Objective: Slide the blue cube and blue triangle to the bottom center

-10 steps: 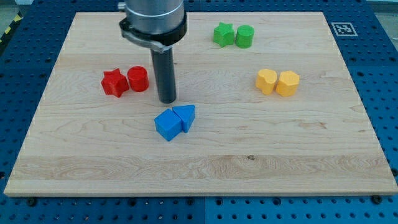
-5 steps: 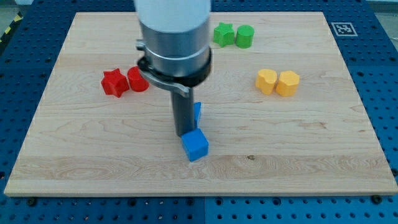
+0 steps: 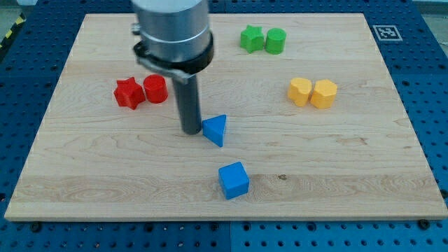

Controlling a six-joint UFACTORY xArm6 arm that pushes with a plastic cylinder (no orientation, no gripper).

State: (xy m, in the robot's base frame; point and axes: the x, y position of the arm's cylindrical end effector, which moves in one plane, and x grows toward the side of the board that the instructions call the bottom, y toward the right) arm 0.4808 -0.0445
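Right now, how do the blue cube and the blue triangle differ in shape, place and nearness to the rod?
The blue cube is boxy; the blue triangle is a wedge. The cube lies nearer the view's bottom, the triangle mid-board above it, and the two are apart. My tip stands just beside the triangle on the view's left, but clearly away from the cube. Both are the same blue.

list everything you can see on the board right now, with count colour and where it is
blue cube: 1, blue, bottom centre, alone
blue triangle: 1, blue, centre, above the cube and apart from it
red star: 1, red, view's left
red cylinder: 1, red, beside the star on its right
green star: 1, green, view's top
green cylinder: 1, green, beside the green star on its right
yellow heart: 1, yellow, view's right
yellow hexagon: 1, yellow, beside the heart on its right
wooden board: 1, light wood
my tip: 1, dark rod, just left of the blue triangle
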